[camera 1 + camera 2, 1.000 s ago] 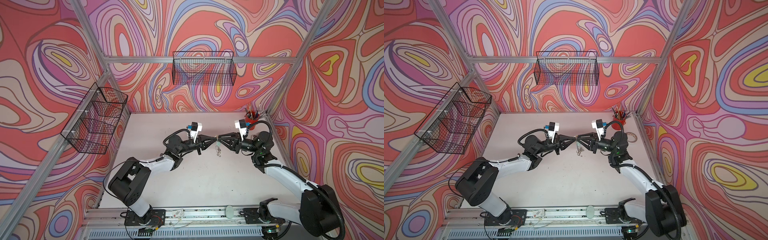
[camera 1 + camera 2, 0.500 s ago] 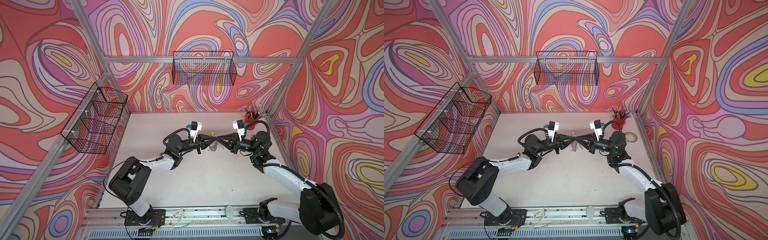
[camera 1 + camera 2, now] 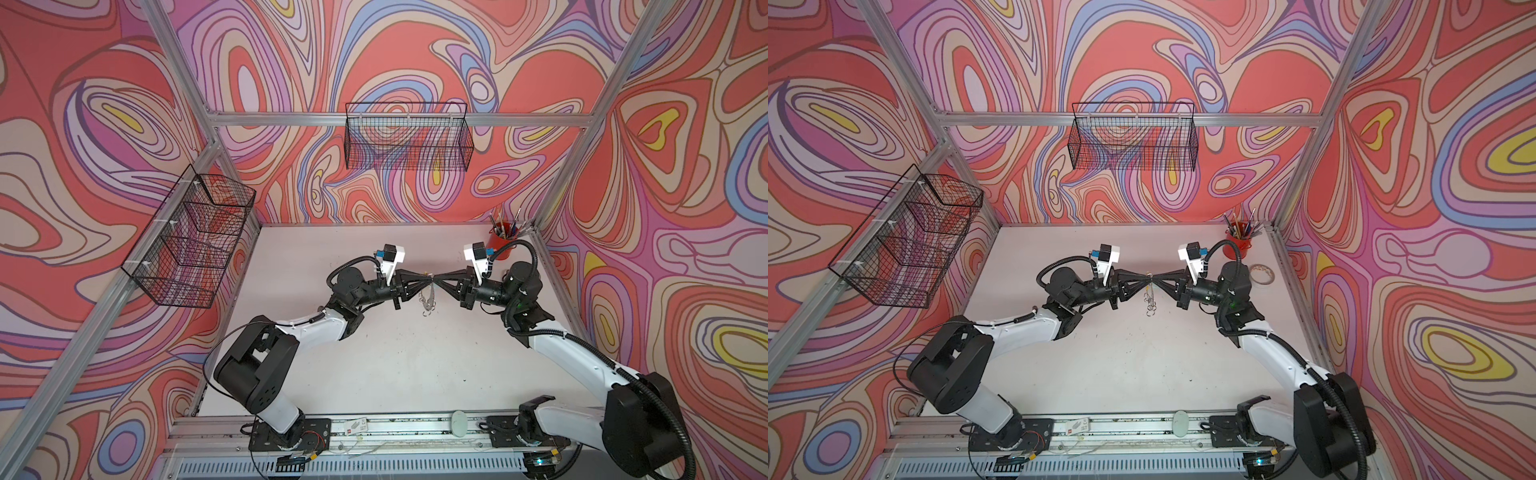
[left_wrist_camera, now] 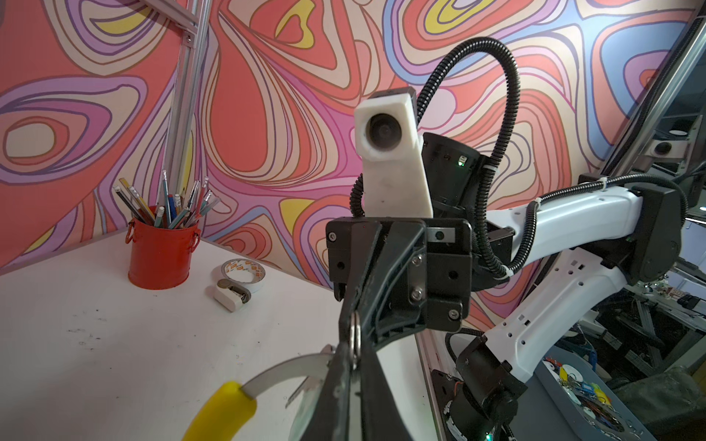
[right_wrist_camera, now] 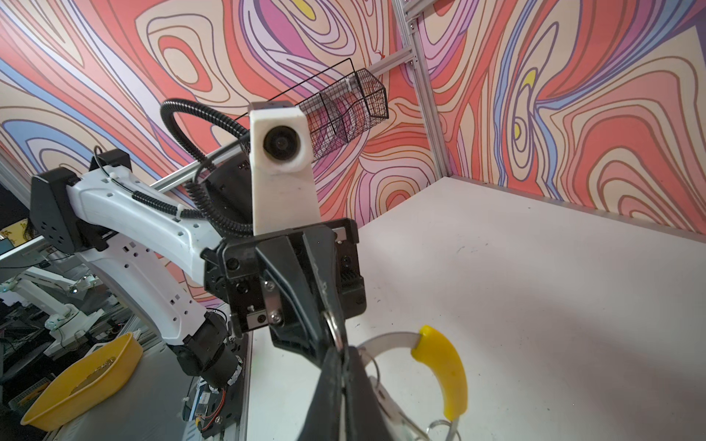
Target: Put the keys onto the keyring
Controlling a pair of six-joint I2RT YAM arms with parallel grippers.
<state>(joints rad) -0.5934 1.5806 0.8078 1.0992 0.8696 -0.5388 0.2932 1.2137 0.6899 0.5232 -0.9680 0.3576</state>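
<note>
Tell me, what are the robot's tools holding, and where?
The keyring, by a small wire loop on its rim, pinched by the right tool; the left tool touches there too, grip unclear.

**Twin arms.** The left arm (image 3: 307, 328) and right arm (image 3: 573, 357) are alike, with white shells between black joint housings. The left pincer (image 3: 428, 284) and right pincer (image 3: 438, 284) are black. Each has two tapering fingers on a square block fixed with silver screws (image 4: 416, 294). Above each pincer stands a white camera mount (image 4: 389, 168) with a round dark lens. Behind the pincer run a ribbed black conduit (image 4: 493, 114), white zip ties (image 4: 603, 181) and a small green light (image 4: 462, 161). Farthest from the pincer lie black base plates (image 3: 324, 426).
</note>
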